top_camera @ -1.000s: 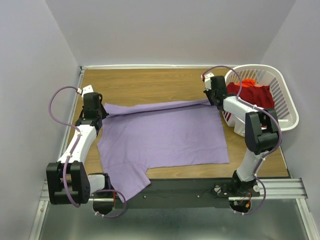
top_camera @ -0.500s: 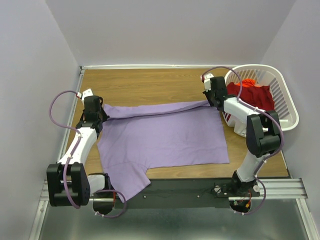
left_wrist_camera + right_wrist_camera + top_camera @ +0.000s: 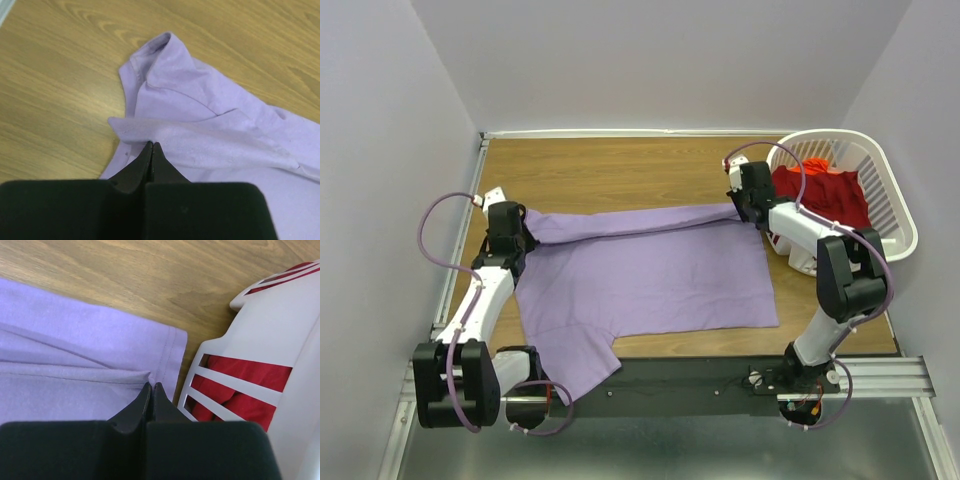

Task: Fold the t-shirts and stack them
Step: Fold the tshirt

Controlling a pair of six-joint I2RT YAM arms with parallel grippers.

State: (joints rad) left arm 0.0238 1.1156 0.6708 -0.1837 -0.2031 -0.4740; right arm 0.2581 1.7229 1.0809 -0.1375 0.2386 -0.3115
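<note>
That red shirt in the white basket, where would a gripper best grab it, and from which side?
Probably from straight above, through the open top of the basket. The red shirt lies crumpled inside, and the slatted walls block any sideways approach. Pinch a raised fold near the middle of the heap, clear of the rim.
</note>
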